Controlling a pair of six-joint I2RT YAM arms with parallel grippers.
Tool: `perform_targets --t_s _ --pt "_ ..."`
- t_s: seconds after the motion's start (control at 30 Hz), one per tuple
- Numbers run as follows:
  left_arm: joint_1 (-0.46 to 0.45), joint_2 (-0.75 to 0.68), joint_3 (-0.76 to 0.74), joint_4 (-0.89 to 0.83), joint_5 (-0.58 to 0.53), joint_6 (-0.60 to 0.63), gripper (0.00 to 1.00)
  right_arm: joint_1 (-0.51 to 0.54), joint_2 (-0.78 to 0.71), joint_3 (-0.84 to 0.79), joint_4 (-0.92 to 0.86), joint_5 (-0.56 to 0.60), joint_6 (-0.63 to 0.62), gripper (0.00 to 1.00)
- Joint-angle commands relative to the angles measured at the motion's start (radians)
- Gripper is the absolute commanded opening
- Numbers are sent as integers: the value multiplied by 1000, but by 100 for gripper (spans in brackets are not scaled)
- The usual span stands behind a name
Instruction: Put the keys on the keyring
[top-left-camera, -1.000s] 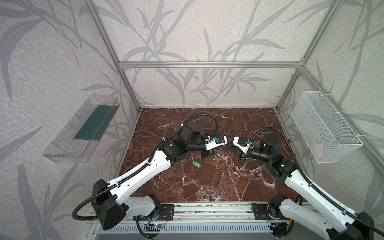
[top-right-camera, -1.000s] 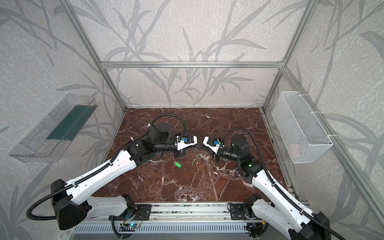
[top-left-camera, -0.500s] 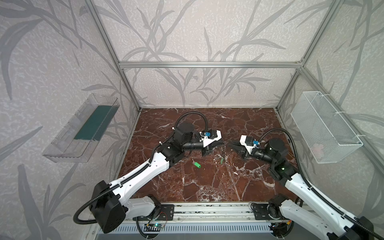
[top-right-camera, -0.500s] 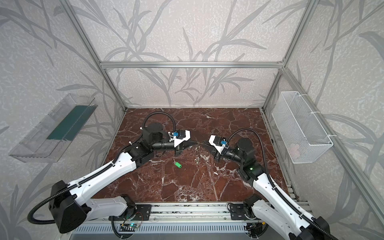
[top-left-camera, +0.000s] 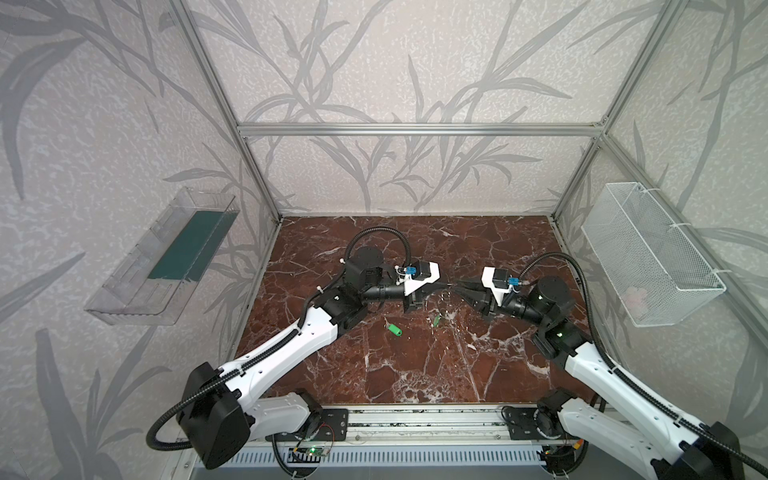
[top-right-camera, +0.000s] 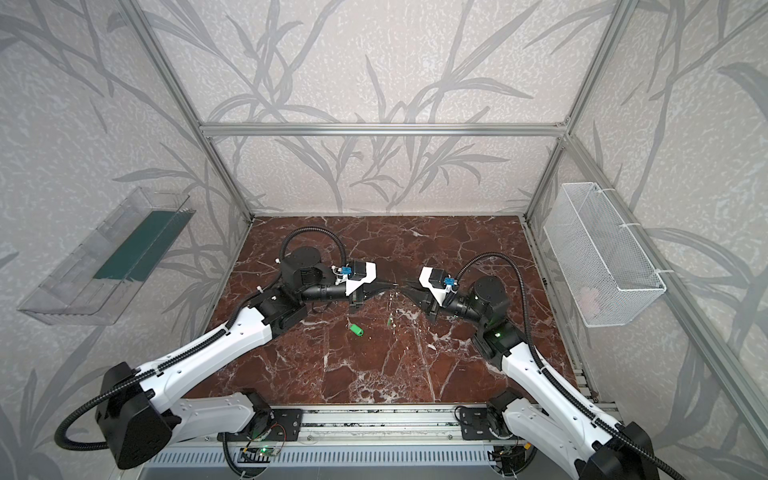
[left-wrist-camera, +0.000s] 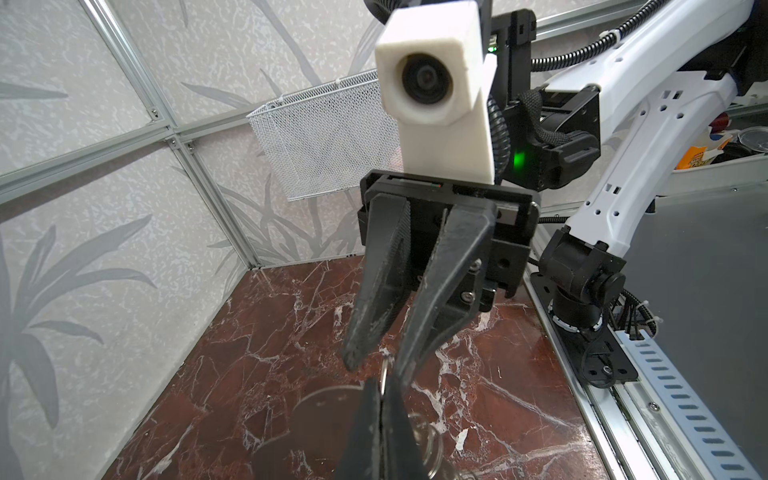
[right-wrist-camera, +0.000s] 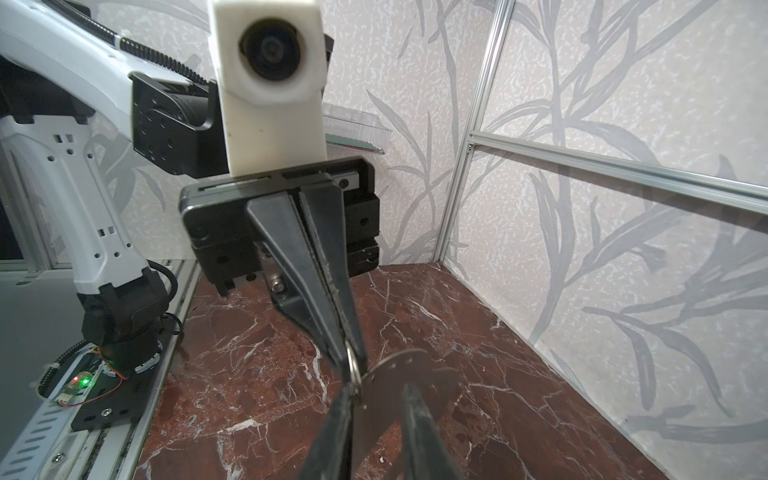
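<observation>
You see the left gripper (right-wrist-camera: 351, 365), jaws pinched on the grey keyring (right-wrist-camera: 409, 374), facing the right gripper (left-wrist-camera: 376, 365), its jaws slightly apart around the ring's edge, above the tabletop (top-left-camera: 415, 374) where one green key lies.

White wire basket (top-left-camera: 648, 253) on right wall; clear plastic tray (top-left-camera: 166, 257) on left wall; red marble tabletop (top-left-camera: 415, 365)

glossy red marble-look table (top-left-camera: 415, 374); matt grey metal keyring (right-wrist-camera: 399, 374); bright green plastic keys (top-left-camera: 394, 330).
</observation>
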Motion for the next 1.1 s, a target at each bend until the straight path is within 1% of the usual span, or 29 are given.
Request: perform_targets --t_s 0.0,0.27,0.73,1.07 --pt "3 -30 -5 52 26 14 0 -5 11 14 47 -57 27 21" --pt "3 -26 0 51 41 10 0 -3 24 24 53 -85 9 16" --pt "4 -3 33 -14 77 35 0 -8 -15 8 51 -67 -34 15" --pt "2 8 48 -21 78 40 0 -13 -1 12 32 -102 -43 0"
